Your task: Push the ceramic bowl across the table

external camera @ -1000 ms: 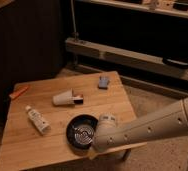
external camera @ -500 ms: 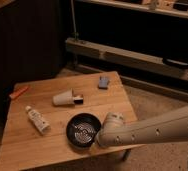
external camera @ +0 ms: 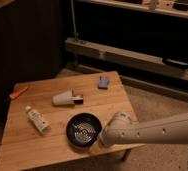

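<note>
Ceramic bowl (external camera: 83, 131) sits near the front edge of the table (external camera: 114, 102), right of centre. The gripper (external camera: 103, 140) meets its right rim — whether it is open or closed cannot be told. Open planks lie front-left — tube (external camera: 37, 120) and tipped cup (external camera: 63, 98) farther back.

Black bowl (external camera: 82, 131), cream hand (external camera: 103, 141) beside

the ceramic bowl (external camera: 83, 131), round, shallow and glossy black with pale rings glinting inside, is sitting upright on the table (external camera: 32, 147), a low light-brown plank top. it is lying close to the near edge, toward the near right corner. my gripper (external camera: 103, 140) is hanging just beside its right rim.
</note>
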Tool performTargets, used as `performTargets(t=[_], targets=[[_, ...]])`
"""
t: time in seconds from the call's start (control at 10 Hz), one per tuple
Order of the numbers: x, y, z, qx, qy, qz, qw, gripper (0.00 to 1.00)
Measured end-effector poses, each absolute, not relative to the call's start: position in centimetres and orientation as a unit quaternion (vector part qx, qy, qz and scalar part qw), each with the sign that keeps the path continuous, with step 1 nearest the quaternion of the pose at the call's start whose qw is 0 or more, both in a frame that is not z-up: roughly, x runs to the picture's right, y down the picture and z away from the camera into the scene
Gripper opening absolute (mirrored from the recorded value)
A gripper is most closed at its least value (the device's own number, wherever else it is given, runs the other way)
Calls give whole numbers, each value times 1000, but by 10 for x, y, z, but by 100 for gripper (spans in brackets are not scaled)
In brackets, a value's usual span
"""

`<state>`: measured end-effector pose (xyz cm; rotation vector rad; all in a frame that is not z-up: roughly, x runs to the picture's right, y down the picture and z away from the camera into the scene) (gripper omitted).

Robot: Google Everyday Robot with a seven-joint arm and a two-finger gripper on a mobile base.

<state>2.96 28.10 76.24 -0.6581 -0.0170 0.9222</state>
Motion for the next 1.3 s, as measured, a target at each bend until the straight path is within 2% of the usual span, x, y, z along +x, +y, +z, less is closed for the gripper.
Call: performTargets(t=[1.3], targets=[[-46,264,780,-326,-51,410,850,74]])
